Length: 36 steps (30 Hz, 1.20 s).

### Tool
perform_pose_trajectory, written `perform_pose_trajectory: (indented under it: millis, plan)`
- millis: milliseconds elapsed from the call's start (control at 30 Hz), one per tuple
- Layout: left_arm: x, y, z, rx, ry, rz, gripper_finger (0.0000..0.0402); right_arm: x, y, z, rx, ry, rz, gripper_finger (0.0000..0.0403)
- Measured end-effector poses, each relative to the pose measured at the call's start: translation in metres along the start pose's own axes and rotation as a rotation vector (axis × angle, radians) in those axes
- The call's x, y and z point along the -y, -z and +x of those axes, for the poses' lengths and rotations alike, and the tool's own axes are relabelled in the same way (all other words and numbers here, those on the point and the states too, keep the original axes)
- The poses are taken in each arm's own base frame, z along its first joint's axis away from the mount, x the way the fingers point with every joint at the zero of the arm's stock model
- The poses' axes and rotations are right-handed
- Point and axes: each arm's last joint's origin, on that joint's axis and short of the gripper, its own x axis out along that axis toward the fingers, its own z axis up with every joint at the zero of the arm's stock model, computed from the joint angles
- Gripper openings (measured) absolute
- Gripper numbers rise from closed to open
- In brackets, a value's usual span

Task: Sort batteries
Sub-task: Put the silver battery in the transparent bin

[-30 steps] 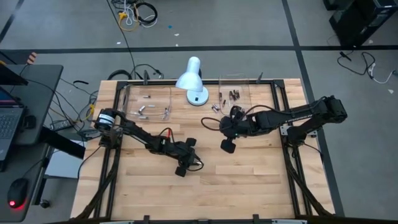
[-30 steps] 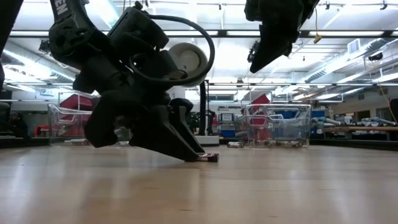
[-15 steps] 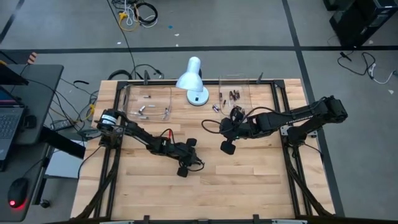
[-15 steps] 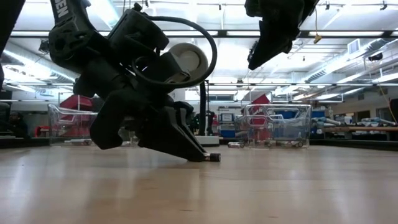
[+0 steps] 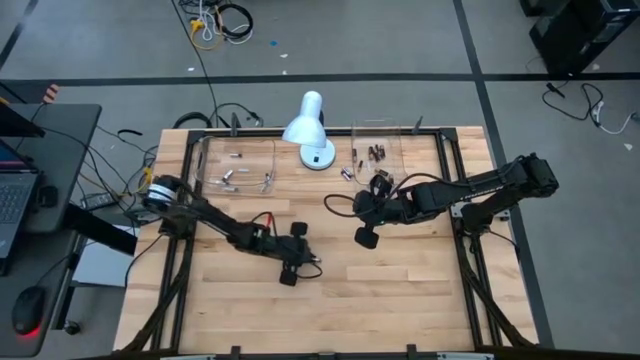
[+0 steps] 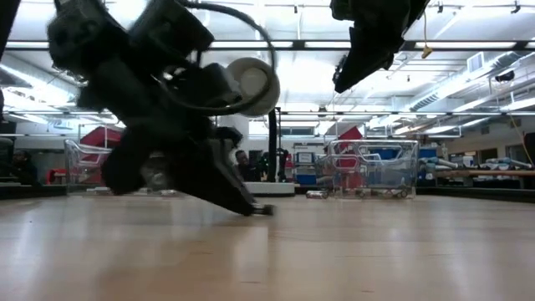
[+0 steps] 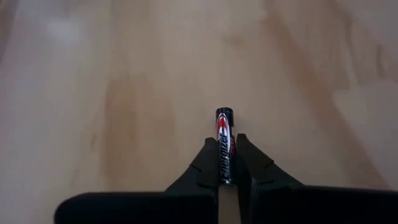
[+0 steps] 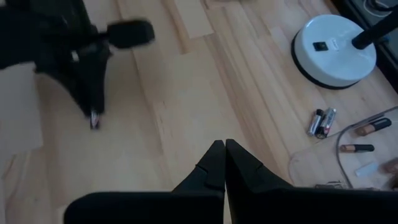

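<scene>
I've got the left gripper (image 7: 227,163) down near the middle of the desk (image 5: 400,290), a bit toward its left edge, tips right at the wood. Its fingers (image 7: 206,163) are pinched in tight on a dark battery (image 7: 224,144), one on each side. The battery lies lengthwise between them, its far end poking out past the tips, red and silver lettering along its side. From table height I can see the gripper tilted steeply, nose almost on the surface.

My right gripper (image 8: 224,149) hangs above the desk, toward the right side and clear of the wood, its fingers pressed together with nothing between them.

Two batteries (image 8: 322,122) lie side by side on the bare desk near the white lamp (image 5: 308,128) at the back edge. More sit in the clear tray (image 5: 385,135) at the back right, and silvery ones in the clear tray (image 5: 215,146) at the back left.
</scene>
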Motion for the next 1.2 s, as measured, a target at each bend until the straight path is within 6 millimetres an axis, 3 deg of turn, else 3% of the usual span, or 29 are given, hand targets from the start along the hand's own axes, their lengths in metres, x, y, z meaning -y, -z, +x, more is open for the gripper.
perform_pose_trajectory:
  millis: [100,400,633,933,1200]
  plan:
    - [-0.001,-0.006,-0.018,-0.050,-0.044,0.011,0.0012,0.000,0.000,0.000,-0.002,0.003,-0.002,0.0000]
    - [0.004,-0.042,-0.081,0.042,-0.055,0.016,0.0011,0.000,0.001,0.000,-0.012,0.007,-0.012,0.0000]
    - [-0.011,-0.048,-0.142,0.024,-0.379,-0.056,0.0013,0.005,0.004,0.000,-0.038,0.058,-0.001,0.0000]
    - [-0.035,-0.029,-0.211,0.009,-0.696,-0.253,0.0015,0.006,0.005,0.001,-0.042,0.070,-0.002,0.0000]
    - [-0.064,0.017,-0.255,-0.072,-1.053,-0.584,0.0016,0.012,0.002,0.003,-0.043,0.085,0.004,0.0000]
